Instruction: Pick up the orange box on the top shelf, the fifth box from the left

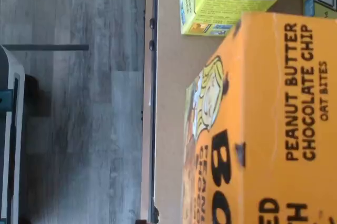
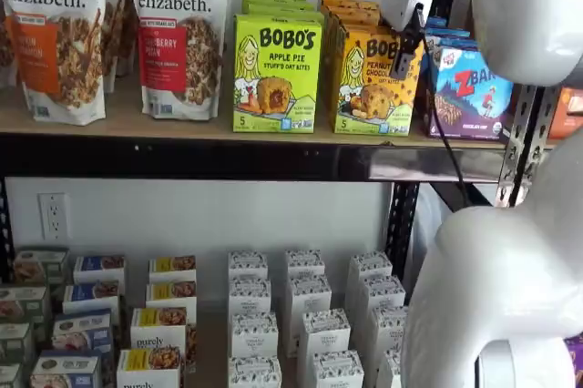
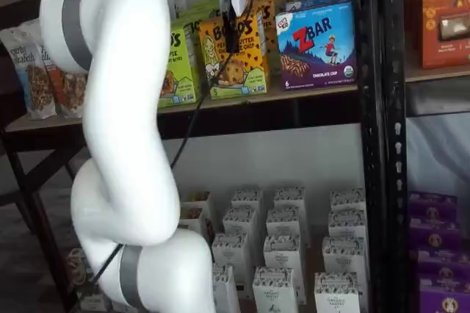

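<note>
the orange box (image 2: 366, 81) stands upright on the top shelf (image 2: 228, 128), with the lime-green apple pie carton (image 2: 276, 72) just beside it at 9 o'clock and the blue zbar carton (image 2: 472, 89) just beside it at 3 o'clock. the gripper (image 2: 405, 53) hangs in front of the box's upper face in both shelf views, a cable (image 2: 448, 147) trailing below it. its fingers show side-on, so whether the jaws are spread cannot be told by sight; nothing is pinched. the wrist view shows the box's peanut butter chocolate chip panel at right.

Bright, even indoor light. Glare on black front rail (image 2: 428, 165) and arm shell (image 3: 110, 19). Wrist view soft, box print (image 1: 300, 92) slightly blurred; shelf views sharp.
</note>
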Available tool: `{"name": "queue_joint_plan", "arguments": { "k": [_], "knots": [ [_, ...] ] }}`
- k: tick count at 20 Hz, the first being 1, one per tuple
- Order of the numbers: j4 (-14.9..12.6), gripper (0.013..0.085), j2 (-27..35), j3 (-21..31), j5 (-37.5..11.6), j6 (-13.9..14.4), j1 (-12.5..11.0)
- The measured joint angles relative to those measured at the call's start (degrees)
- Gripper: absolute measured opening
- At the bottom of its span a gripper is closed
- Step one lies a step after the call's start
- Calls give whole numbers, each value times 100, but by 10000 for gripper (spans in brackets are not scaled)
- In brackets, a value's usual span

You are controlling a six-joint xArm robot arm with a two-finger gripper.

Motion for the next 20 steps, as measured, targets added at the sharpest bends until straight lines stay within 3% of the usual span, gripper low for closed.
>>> {"name": "queue_joint_plan", "arguments": {
  "k": [4, 6, 13, 15, 20],
  "knots": [
    [72, 850, -16, 31, -21, -12, -20],
    [71, 770, -31, 51, -35, -11, -18],
    [121, 650, -47, 60, -26, -6, -20],
    [123, 570, -44, 50, -15, -1, -17],
    [58, 570, -39, 34, 3, 14, 7]
  ]
}}
